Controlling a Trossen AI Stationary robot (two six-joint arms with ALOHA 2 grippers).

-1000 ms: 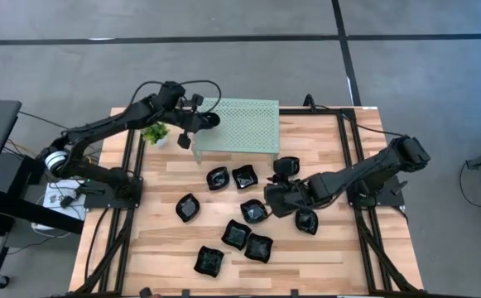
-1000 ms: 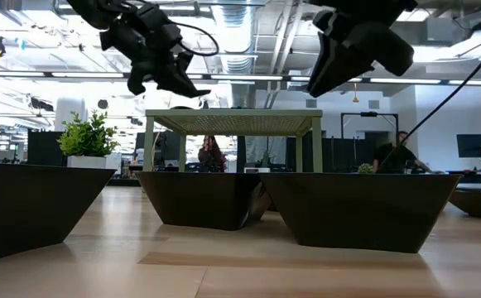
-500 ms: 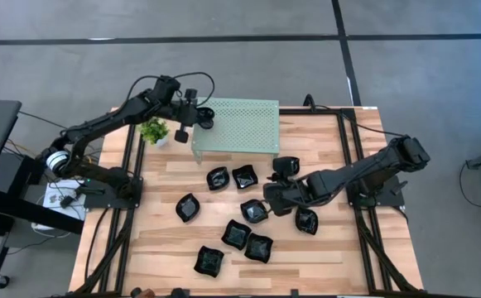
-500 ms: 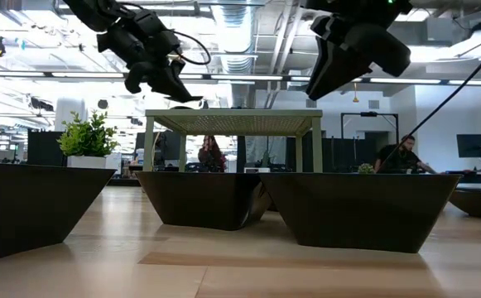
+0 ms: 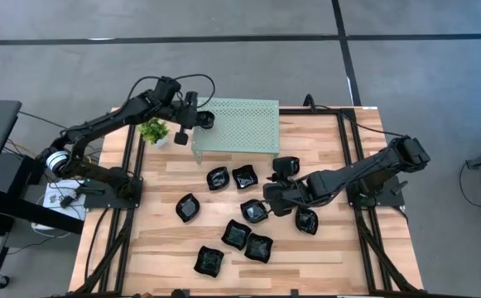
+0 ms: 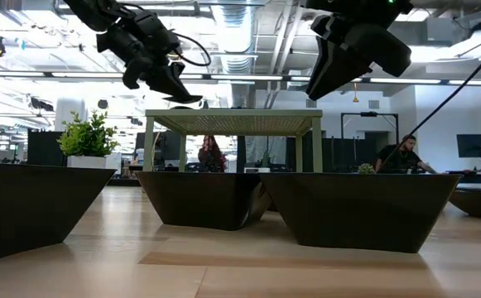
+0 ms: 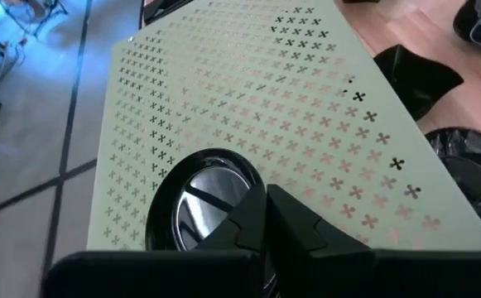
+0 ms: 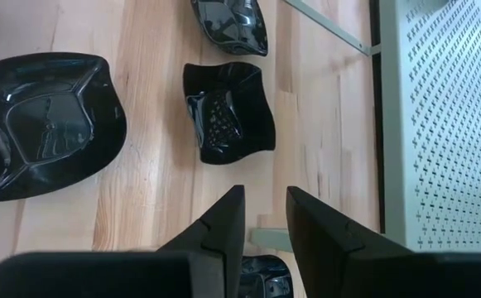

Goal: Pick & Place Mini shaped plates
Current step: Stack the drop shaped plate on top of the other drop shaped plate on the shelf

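We see the left gripper (image 5: 197, 121) over the left end of the pale green perforated shelf (image 5: 238, 124), its fingers clamped on a round mini plate (image 7: 200, 207) held just above the shelf top (the plate's glossy black face shows in the left wrist view). The right gripper (image 5: 275, 197) hovers above the black mini plates (image 5: 242, 213) scattered on the wooden table (image 5: 165, 165), fingers slightly apart and holding nothing. A small potted plant (image 5: 155, 132) stands beside the shelf.
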